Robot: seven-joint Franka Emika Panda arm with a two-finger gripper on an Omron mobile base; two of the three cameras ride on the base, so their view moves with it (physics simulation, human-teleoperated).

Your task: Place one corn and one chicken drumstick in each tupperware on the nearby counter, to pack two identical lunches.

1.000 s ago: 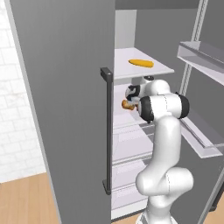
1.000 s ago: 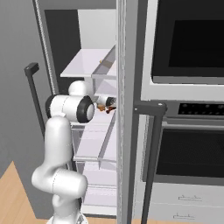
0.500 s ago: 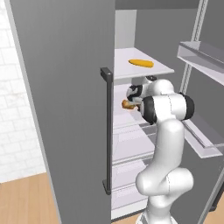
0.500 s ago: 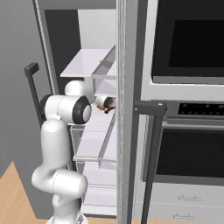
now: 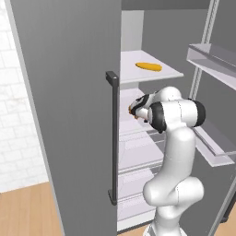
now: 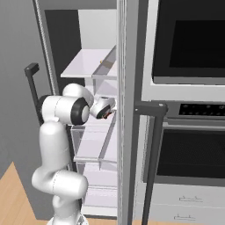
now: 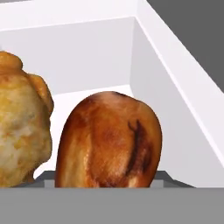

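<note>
Inside the fridge (image 5: 83, 92), your pincer (image 5: 133, 109) sits at a drumstick (image 7: 109, 142). You can't tell if it grips. Corn (image 5: 148, 66) lies on the shelf (image 5: 161, 76) above.

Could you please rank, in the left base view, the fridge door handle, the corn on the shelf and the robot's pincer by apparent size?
1. Fridge door handle, by far the longest.
2. and 3. Corn and pincer look alike; the pincer is partly hidden, so no ranking.

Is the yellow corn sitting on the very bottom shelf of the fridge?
No, in the left base view the corn lies on the top white shelf, higher than the gripper.
</note>
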